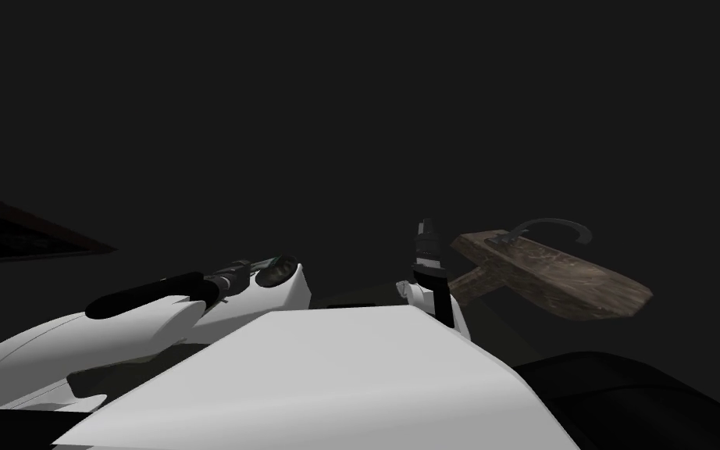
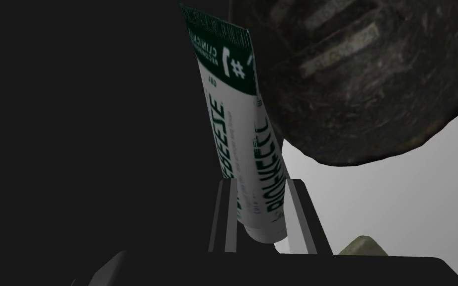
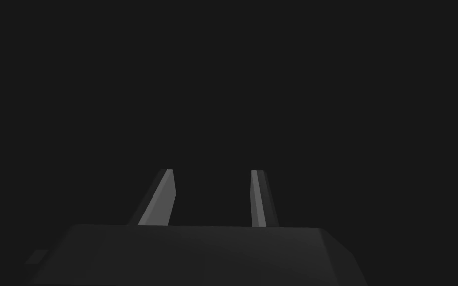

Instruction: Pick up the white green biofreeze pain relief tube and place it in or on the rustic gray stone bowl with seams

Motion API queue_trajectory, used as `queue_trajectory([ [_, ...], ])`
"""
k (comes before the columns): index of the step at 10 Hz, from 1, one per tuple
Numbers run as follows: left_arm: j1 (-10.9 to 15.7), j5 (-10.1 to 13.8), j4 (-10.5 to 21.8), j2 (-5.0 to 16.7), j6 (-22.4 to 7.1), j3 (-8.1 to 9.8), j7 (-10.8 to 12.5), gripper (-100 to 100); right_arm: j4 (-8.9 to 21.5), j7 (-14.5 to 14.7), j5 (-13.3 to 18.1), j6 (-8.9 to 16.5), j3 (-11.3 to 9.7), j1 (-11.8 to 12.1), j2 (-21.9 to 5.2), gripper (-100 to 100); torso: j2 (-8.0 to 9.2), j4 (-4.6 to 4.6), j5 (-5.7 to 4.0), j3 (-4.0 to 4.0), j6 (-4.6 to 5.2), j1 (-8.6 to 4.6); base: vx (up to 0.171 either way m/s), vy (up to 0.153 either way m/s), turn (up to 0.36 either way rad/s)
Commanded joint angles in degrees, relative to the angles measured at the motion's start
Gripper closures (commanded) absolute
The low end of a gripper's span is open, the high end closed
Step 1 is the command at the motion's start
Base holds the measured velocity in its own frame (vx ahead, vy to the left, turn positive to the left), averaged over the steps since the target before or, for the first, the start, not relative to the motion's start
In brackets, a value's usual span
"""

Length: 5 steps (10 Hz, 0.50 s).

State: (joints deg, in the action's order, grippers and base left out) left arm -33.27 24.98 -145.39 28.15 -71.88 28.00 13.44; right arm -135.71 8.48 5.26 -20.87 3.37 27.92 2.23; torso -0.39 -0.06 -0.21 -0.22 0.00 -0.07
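My left gripper [image 2: 262,182] is shut on the cap end of a white tube [image 2: 240,129] with a green crimped end and green lettering. The tube stands up between the fingers, its green end right beside the rim of a dark, rough stone bowl [image 2: 367,84] with raised seams. In the head view, the left gripper [image 1: 251,266] reaches from the left to the bowl [image 1: 276,271], which sits on a white surface [image 1: 292,293]. My right gripper [image 1: 426,228] points upward near the middle; its fingers [image 3: 162,198] stand open around nothing.
The scene is very dim. A brown wooden slab [image 1: 554,273] with a dark curved handle lies to the right. A dark reddish edge [image 1: 30,234] runs along the left. A small olive object [image 2: 362,246] shows beside the left gripper's body.
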Motion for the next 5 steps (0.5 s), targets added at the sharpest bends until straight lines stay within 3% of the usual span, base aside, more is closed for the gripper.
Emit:
queue_trajectory([
  [1, 0.0, 0.8, -1.8, 0.8, -1.1, 0.11, -0.4, 100, 0.0, 0.0, 0.0, 0.0, 0.0, 0.0, 0.0, 0, 0.00, 0.00, 0.00, 0.00, 0.00, 0.00, 0.073, -0.017, -0.078],
  [2, 0.2, 0.3, -1.1, 0.5, -0.8, -0.20, -0.1, 100, 0.0, 0.0, 0.0, 0.0, 0.0, 0.0, 0.0, 0, 0.05, 0.01, -0.01, 0.03, -0.05, 0.00, 0.032, -0.009, -0.014],
  [3, 0.3, 0.3, -1.2, 0.5, -1.0, -0.24, -0.2, -100, 0.0, 0.0, 0.0, 0.0, 0.0, 0.0, 0.0, 0, 0.21, 0.02, 0.01, 0.11, -0.11, 0.07, 0.008, -0.003, 0.000],
  [5, 0.3, 0.3, -1.2, 0.5, -1.0, -0.24, -0.2, -100, 0.0, 0.0, 0.0, 0.0, 0.0, 0.0, 0.0, 0, 0.39, 0.07, 0.03, 0.22, -0.11, 0.14, 0.000, 0.000, 0.000],
])
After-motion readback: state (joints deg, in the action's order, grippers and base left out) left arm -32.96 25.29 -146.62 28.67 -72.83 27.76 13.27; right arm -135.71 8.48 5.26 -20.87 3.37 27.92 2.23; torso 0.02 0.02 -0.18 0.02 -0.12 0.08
